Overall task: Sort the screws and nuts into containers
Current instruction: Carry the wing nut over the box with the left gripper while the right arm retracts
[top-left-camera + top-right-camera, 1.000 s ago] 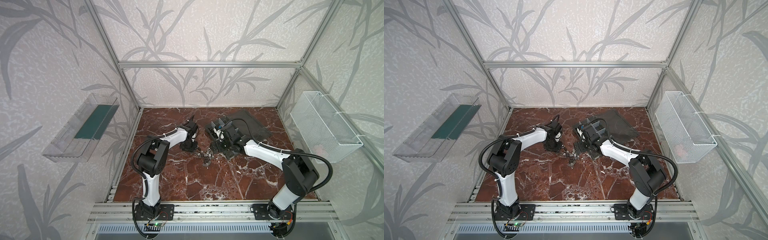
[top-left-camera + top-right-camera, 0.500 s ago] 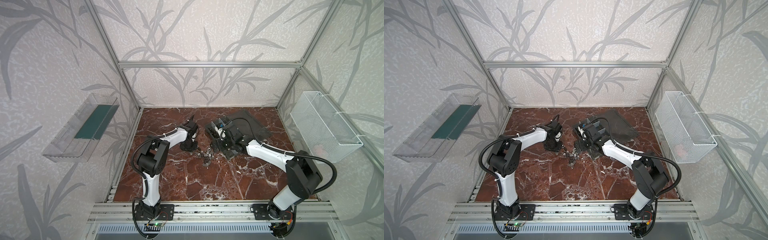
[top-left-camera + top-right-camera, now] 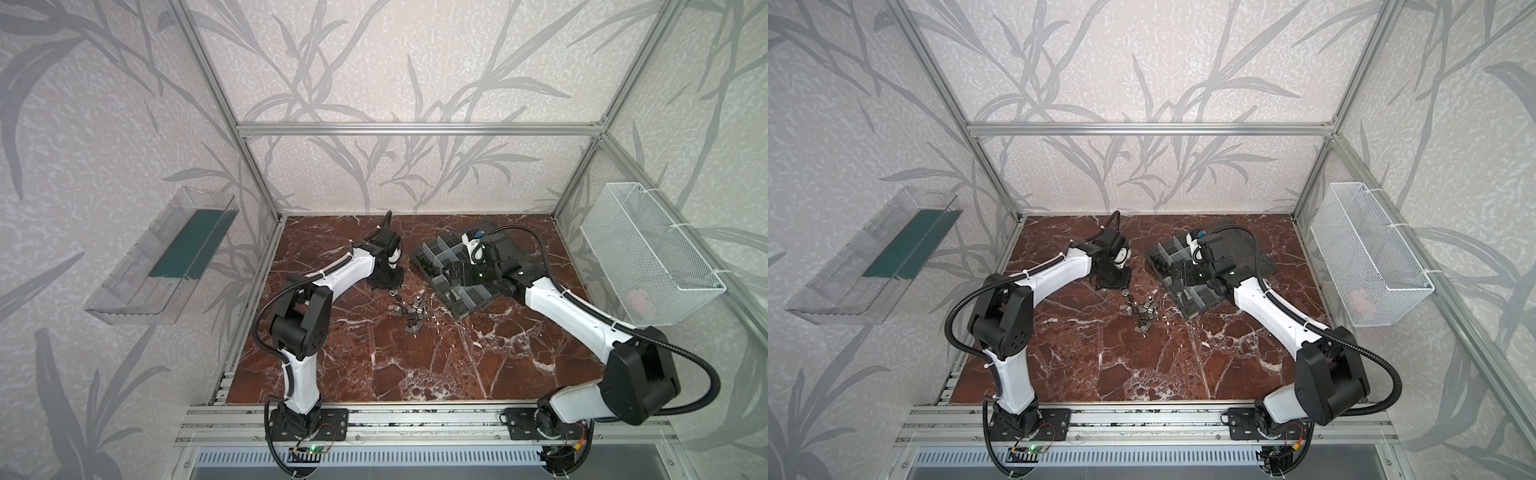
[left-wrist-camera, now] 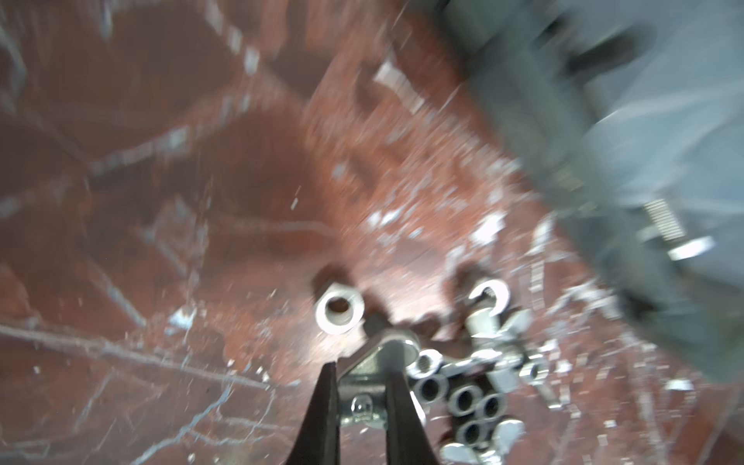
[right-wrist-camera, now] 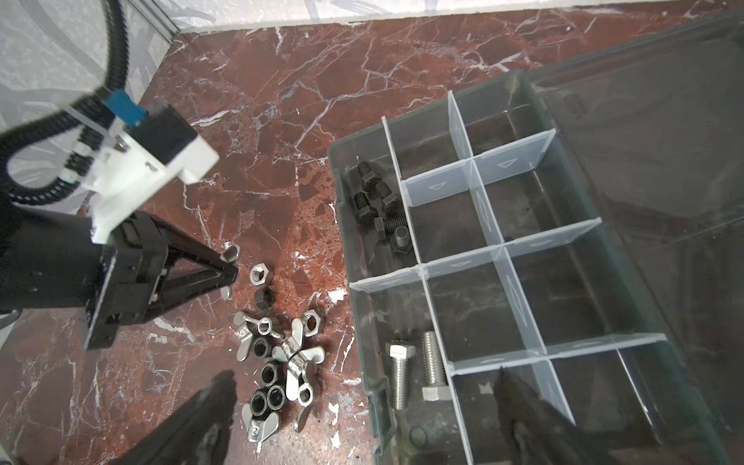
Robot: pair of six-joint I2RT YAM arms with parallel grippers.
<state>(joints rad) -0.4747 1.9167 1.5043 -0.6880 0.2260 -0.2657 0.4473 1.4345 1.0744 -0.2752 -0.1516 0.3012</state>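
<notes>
Several silver wing nuts and hex nuts, with a few black ones, lie in a pile [image 3: 411,313] [image 3: 1142,313] [image 5: 277,362] on the marble floor. My left gripper [image 4: 360,370] [image 5: 230,273] is low at the pile's far edge, shut on a silver wing nut [image 4: 386,342]. A loose hex nut [image 4: 339,312] lies just beyond it. The containers are compartments of a dark-grey organizer box [image 3: 457,286] [image 5: 342,225]. One compartment holds two silver screws [image 5: 414,370], another holds dark screws [image 5: 378,201]. My right gripper [image 5: 362,406] hangs open over the box's near edge, holding nothing.
The box's open lid [image 5: 664,141] lies flat behind the compartments. A white wire basket [image 3: 648,257] hangs on the right wall, and a clear tray with a green base [image 3: 166,257] on the left wall. Aluminium frame posts stand at the floor's corners.
My left gripper's jaws have closed on the wing nut at the pile's edge. The right arm has risen and drawn back, its jaws still wide.
</notes>
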